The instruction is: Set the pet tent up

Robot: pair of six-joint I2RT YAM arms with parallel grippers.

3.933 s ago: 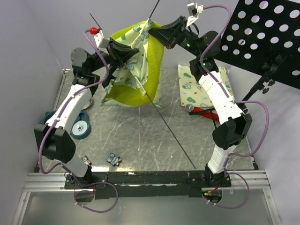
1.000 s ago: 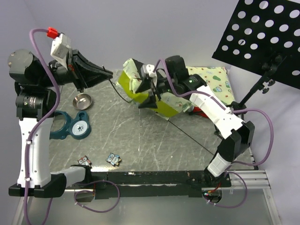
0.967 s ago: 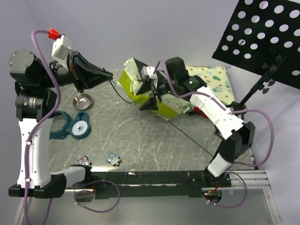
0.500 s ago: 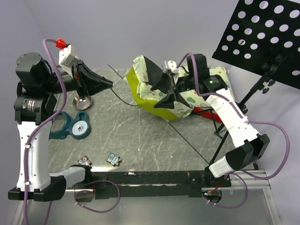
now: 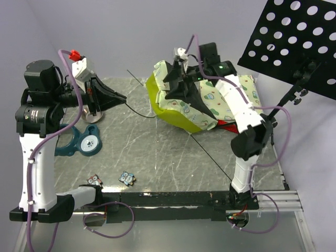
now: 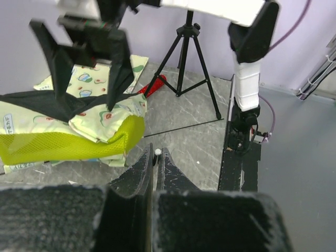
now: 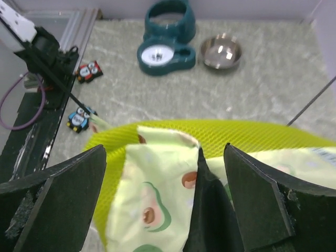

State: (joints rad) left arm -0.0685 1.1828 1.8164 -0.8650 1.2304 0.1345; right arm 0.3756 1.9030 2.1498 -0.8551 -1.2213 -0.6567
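Lying collapsed by the grey table's (image 5: 157, 157) far edge, the cream-green avocado-print fabric dome tent (image 5: 181, 116) sits under the right gripper (image 5: 169, 88), jaws spread wide, while the left gripper (image 5: 123, 98) pinches its thin black pole (image 5: 139, 111).

Cream avocado-print pet tent (image 5: 195, 112), lime-yellow mesh, black base

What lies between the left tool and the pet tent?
A thin pole arcs from the shut left tool to the pet tent; the top view shows it.
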